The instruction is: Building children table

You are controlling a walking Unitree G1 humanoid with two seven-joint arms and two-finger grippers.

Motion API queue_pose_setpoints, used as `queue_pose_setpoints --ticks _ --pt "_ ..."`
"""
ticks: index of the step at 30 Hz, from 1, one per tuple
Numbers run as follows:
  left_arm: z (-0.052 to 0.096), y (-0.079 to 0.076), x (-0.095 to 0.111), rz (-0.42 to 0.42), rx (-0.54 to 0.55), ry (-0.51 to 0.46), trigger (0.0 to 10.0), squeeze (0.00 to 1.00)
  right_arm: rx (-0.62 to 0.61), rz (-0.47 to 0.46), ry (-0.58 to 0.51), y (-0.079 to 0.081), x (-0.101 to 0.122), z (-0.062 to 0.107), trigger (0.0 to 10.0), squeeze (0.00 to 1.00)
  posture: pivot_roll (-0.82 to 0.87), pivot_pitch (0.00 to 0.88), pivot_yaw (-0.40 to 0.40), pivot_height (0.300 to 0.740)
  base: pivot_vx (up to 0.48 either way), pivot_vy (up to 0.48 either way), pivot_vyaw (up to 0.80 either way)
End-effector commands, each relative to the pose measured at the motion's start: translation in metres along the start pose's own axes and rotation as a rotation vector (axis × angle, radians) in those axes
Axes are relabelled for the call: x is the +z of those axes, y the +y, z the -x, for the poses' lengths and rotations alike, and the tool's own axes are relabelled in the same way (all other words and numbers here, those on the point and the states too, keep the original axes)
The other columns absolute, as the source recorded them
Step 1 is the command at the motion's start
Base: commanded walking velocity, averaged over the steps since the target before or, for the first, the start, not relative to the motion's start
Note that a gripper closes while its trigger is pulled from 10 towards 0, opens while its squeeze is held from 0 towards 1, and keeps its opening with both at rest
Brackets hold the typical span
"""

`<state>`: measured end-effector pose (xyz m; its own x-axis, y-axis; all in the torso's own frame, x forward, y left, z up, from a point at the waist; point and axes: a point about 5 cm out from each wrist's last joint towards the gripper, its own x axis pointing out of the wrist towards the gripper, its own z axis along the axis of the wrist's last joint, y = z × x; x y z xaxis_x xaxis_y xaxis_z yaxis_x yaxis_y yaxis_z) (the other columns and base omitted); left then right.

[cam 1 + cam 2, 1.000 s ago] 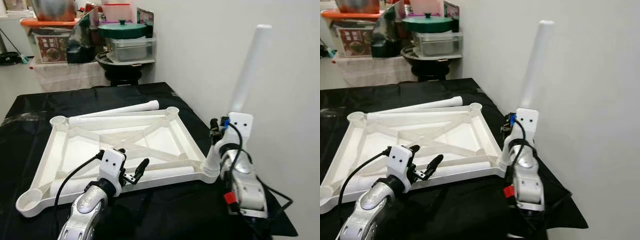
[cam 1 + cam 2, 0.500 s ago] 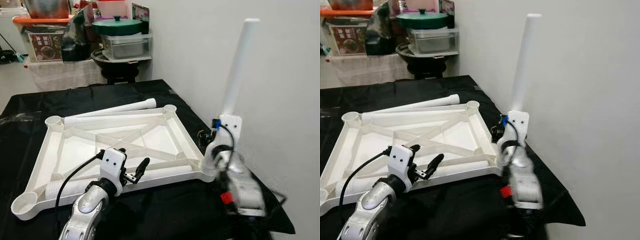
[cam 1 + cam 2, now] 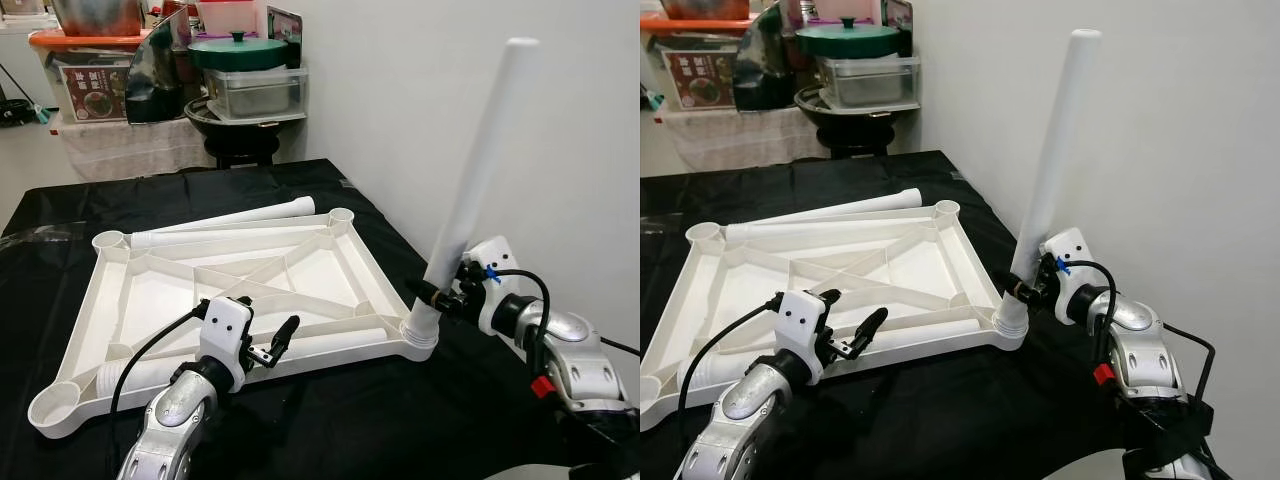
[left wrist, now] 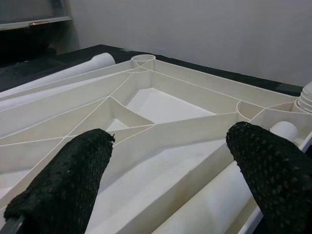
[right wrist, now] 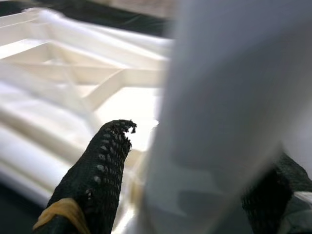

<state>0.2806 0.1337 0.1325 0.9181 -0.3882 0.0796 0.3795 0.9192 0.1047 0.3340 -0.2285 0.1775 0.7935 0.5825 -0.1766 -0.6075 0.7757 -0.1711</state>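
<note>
Plastic leg [image 3: 480,165] looks light, stiff, smooth — right tool [image 3: 440,296] is open around it low down, near the tabletop's [image 3: 150,295] corner socket [image 3: 418,335]; left tool [image 3: 262,340] hangs released.

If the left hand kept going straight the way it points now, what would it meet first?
The left hand, open, points over the tabletop frame's near edge. It would likely pass over the frame's ribs and meet the wall beyond first; depth is hard to judge.

Home storeroom, stacked cookware [image 3: 240,55], storage boxes [image 3: 95,85]
</note>
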Motion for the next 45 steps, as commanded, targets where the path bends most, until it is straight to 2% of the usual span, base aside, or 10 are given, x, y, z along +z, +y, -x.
queue_pose_setpoints --ticks 1,2,3,17,28,34,36,40,41,45 --pt "0.0 -0.001 0.0 -0.007 -0.01 0.005 10.0 0.0 0.028 -0.008 -0.01 0.0 0.0 -0.004 6.7 0.0 0.07 0.0 -0.066 0.74 0.0 0.0 0.0" --pt "0.0 -0.001 0.0 -0.007 -0.01 0.005 10.0 0.0 0.028 -0.008 -0.01 0.0 0.0 -0.004 6.7 0.0 0.07 0.0 -0.066 0.74 0.0 0.0 0.0" --pt "0.001 -0.001 0.0 -0.009 -0.009 0.006 10.0 0.0 0.037 -0.018 -0.031 -0.002 0.001 -0.007 0.0 0.0 0.07 0.0 -0.066 0.74 0.0 0.0 0.0" --pt "0.002 -0.002 -0.002 -0.006 -0.013 0.015 10.0 0.0 -0.507 -0.146 -0.051 -0.022 0.005 -0.015 0.0 0.0 0.06 0.0 -0.061 0.74 0.0 0.0 0.0" --pt "0.003 0.0 -0.002 -0.014 -0.005 0.02 10.0 0.0 -0.822 -0.45 0.038 0.085 -0.013 -0.018 0.0 0.0 0.07 0.0 -0.063 0.74 0.0 0.0 0.0" --pt "0.002 -0.003 -0.003 -0.008 -0.009 0.022 10.0 0.0 -0.79 -0.41 0.013 0.078 -0.001 -0.023 0.0 0.0 0.06 0.0 -0.064 0.74 0.0 0.0 0.0" --pt "0.0 -0.004 -0.002 -0.007 -0.012 0.02 10.0 0.0 -0.733 -0.389 0.0 0.07 0.006 -0.03 10.0 0.0 0.06 0.0 -0.063 0.74 0.0 0.0 0.0" --pt "-0.001 -0.004 -0.002 -0.005 -0.012 0.018 10.0 0.0 -0.705 -0.335 -0.036 0.063 0.014 -0.032 10.0 0.0 0.05 0.0 -0.063 0.74 0.0 0.0 0.0" --pt "-0.001 -0.004 -0.002 -0.004 -0.012 0.017 10.0 0.0 -0.71 -0.322 -0.074 0.053 0.018 -0.029 10.0 1.0 0.05 0.0 -0.062 0.74 0.0 0.0 0.0" --pt "-0.001 -0.004 -0.002 -0.002 -0.013 0.016 10.0 0.0 -0.698 -0.273 -0.108 0.043 0.025 -0.021 10.0 1.0 0.05 0.0 -0.066 0.74 0.0 0.0 0.0"
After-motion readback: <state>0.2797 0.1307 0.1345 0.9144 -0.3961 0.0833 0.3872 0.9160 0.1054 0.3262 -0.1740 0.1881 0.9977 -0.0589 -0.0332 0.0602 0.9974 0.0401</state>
